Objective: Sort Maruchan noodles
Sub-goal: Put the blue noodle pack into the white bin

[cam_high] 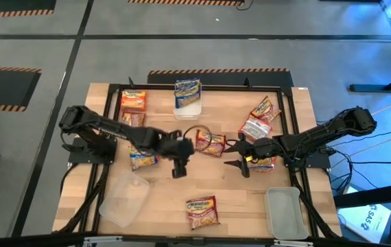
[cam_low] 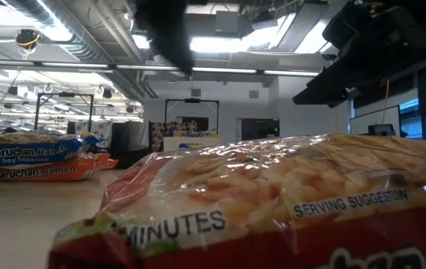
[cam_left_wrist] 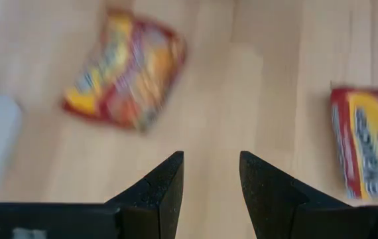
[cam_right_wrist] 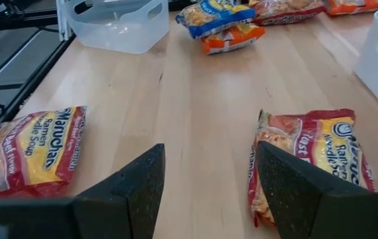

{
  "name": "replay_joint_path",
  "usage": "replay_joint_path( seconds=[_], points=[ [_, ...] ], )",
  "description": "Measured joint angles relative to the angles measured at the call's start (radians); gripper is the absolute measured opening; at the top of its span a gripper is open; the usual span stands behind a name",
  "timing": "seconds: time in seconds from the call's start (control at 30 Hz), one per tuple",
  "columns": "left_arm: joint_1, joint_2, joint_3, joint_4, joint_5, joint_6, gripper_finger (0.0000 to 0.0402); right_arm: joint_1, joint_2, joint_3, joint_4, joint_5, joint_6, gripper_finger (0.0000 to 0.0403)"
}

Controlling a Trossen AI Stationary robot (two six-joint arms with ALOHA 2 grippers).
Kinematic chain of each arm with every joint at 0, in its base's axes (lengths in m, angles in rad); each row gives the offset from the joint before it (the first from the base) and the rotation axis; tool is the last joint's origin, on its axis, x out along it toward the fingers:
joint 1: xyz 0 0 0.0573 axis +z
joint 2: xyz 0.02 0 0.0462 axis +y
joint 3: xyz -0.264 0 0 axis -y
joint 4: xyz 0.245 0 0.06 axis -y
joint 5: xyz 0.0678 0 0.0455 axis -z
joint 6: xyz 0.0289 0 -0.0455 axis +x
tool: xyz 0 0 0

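Note:
Several Maruchan noodle packets lie flat on the wooden table. A red one (cam_high: 210,143) is at the middle, and another (cam_high: 202,211) is near the front edge. A blue-and-orange pair (cam_high: 143,160) lies left of the middle. My left gripper (cam_high: 180,167) hovers over the middle, tilted down. It is open (cam_left_wrist: 212,166) over bare wood with nothing between its fingers. My right gripper (cam_high: 237,155) is just right of the middle packet. It is open (cam_right_wrist: 209,172), and that packet (cam_right_wrist: 308,159) lies just beyond its far finger.
A white tub (cam_high: 187,103) at the far middle holds a blue packet. More packets lie at the far left (cam_high: 134,101) and right (cam_high: 255,128). A clear tub (cam_high: 123,199) stands near left, a grey one near right. A black frame (cam_high: 113,89) rims the work area.

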Motion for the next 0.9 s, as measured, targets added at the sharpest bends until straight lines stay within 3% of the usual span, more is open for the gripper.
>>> replay_joint_path(
  seconds=[0.23, 0.43, 0.57, 0.7, 0.9],
  points=[
    [-0.076, -0.108, -0.207, -0.020, -0.005, -0.269, 0.0141, 0.000, 0.001, 0.000, -0.006, -0.020, -0.007, 0.0221],
    [-0.103, -0.380, -0.420, -0.059, -0.051, -0.480, 0.0140, 0.000, 0.019, 0.000, 0.001, -0.019, -0.027, 0.0221],
    [-0.116, -0.542, -0.530, -0.070, -0.047, -0.542, 0.0140, 0.000, 0.053, 0.000, 0.018, 0.001, -0.030, 0.0221],
    [-0.102, -0.626, -0.556, -0.122, -0.056, -0.592, 0.0140, -0.001, 0.096, 0.000, 0.056, 0.042, -0.033, 0.0221],
    [-0.047, -0.649, -0.556, -0.269, -0.051, -0.677, 0.0163, -0.001, 0.142, 0.000, 0.133, 0.042, -0.029, 0.0221]
  ],
)
